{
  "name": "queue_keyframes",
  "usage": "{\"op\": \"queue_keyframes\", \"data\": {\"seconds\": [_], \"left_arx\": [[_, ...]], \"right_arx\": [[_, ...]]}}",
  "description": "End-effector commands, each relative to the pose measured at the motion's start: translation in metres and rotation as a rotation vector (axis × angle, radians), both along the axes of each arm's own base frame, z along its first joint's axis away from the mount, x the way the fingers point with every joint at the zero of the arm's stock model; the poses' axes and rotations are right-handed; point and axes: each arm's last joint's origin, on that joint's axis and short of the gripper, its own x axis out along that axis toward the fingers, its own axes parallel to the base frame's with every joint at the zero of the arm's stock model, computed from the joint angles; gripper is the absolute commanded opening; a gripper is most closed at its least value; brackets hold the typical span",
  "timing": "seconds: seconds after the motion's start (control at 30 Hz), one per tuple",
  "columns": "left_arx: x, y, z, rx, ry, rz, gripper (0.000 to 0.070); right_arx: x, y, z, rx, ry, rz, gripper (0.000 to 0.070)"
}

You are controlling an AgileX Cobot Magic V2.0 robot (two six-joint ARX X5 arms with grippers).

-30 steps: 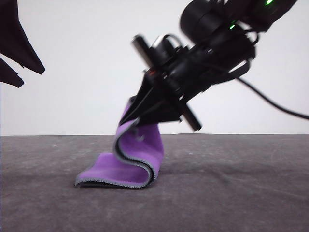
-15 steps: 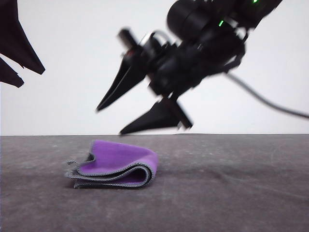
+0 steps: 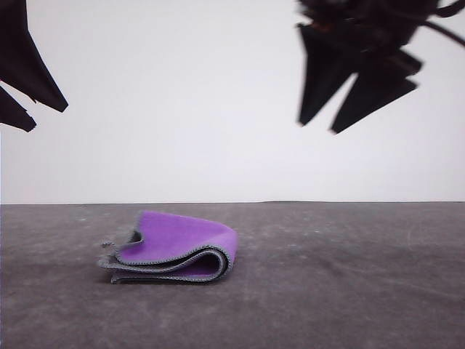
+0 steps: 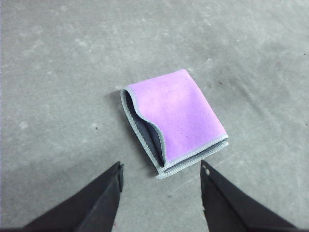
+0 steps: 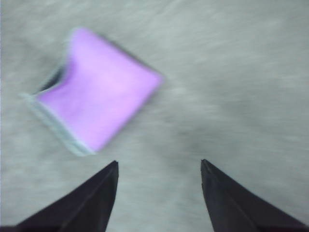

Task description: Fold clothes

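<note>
Grey table [image 3: 349, 291] is taking up the lower part of the front view, matte and slightly scuffed, with a plain white wall [image 3: 182, 109] running behind it. Right gripper [image 3: 320, 127] is hanging high in the upper right of the front view, well above the table and well apart from the cloth, its two black fingers pointing down and spread wide with nothing between them; the right wrist view is showing the same wide gap [image 5: 159, 166] over bare table, blurred. Left gripper [image 3: 29, 120] is sitting at the upper left edge of the front view, also high off the table; in the left wrist view its fingers are standing wide apart [image 4: 161, 169], gripping nothing, with the cloth lying just beyond the tips. The cloth [image 3: 174, 247] is lying on the table left of centre, folded into a flat stack of layers, purple face up, dark grey face showing inside the open side, grey stitched hem running along the edges. In the left wrist view [image 4: 176, 118] one upper corner layer is curling up slightly. Neither gripper is touching it.
</note>
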Motion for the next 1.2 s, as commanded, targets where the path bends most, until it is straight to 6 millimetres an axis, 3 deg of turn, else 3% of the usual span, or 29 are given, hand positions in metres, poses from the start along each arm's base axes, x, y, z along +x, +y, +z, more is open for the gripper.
{"op": "queue_keyframes", "data": {"seconds": [0.0, 0.3, 0.43, 0.63, 0.7, 0.73, 1.17], "left_arx": [[0.001, -0.001, 0.004, 0.000, -0.021, -0.011, 0.0302], [0.001, -0.001, 0.004, 0.000, -0.021, -0.011, 0.0301], [0.001, -0.001, 0.004, 0.000, -0.021, -0.011, 0.0302], [0.001, -0.001, 0.004, 0.000, -0.016, -0.013, 0.0308], [0.001, -0.001, 0.004, -0.001, -0.018, -0.014, 0.0170], [0.001, -0.001, 0.004, -0.003, -0.020, -0.015, 0.0020], [0.001, -0.001, 0.004, -0.004, -0.021, -0.013, 0.0000]], "right_arx": [[-0.004, -0.008, -0.005, -0.017, -0.034, 0.006, 0.0342], [-0.027, -0.048, -0.043, 0.124, -0.158, -0.166, 0.0342], [-0.030, -0.052, -0.058, 0.225, -0.173, -0.228, 0.0342], [-0.030, -0.052, -0.058, 0.203, -0.183, -0.216, 0.0339], [-0.030, -0.052, -0.058, 0.201, -0.184, -0.217, 0.0153], [-0.030, -0.052, -0.059, 0.199, -0.185, -0.217, 0.0018], [-0.030, -0.052, -0.058, 0.206, -0.190, -0.211, 0.0015]]}}
